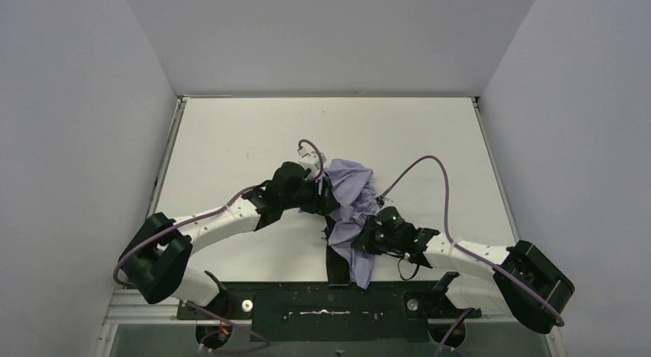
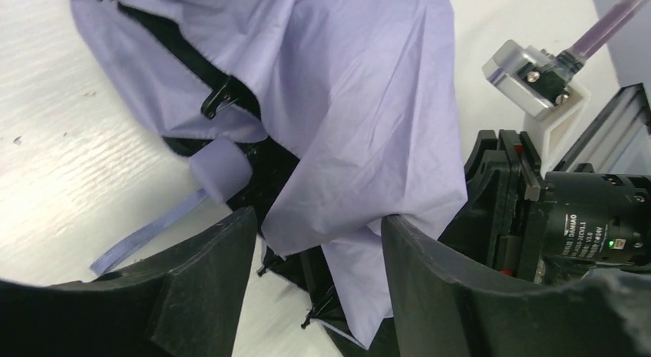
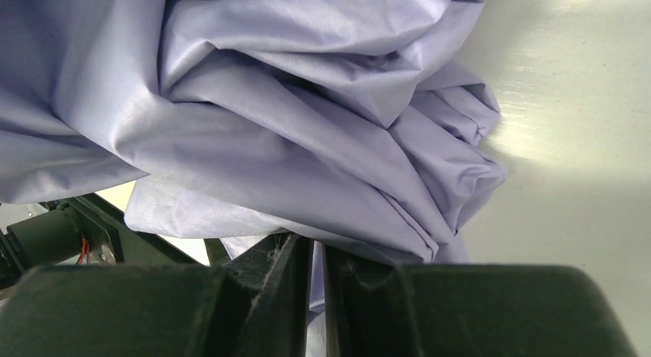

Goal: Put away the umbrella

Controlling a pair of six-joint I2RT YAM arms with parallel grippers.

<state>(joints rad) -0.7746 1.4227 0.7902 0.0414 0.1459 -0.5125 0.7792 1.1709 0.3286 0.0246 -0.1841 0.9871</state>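
Observation:
The umbrella (image 1: 349, 199) is a crumpled heap of pale lavender fabric with black ribs, lying mid-table between both arms. My left gripper (image 1: 328, 194) is at its left side. In the left wrist view that gripper (image 2: 318, 246) is open, with a fold of the fabric (image 2: 345, 104) hanging between its fingers. The small lavender handle (image 2: 220, 169) and its wrist loop (image 2: 146, 236) lie on the table just beyond the left finger. My right gripper (image 1: 367, 236) is at the heap's near right side. In the right wrist view it (image 3: 318, 257) is shut on a layer of the umbrella fabric (image 3: 307, 119).
The right arm's wrist motor and camera mount (image 2: 583, 211) are close beside my left gripper. Purple cables (image 1: 430, 166) arch over the table. A black base plate (image 1: 307, 302) runs along the near edge. Grey walls enclose the white table (image 1: 230, 134) on three sides.

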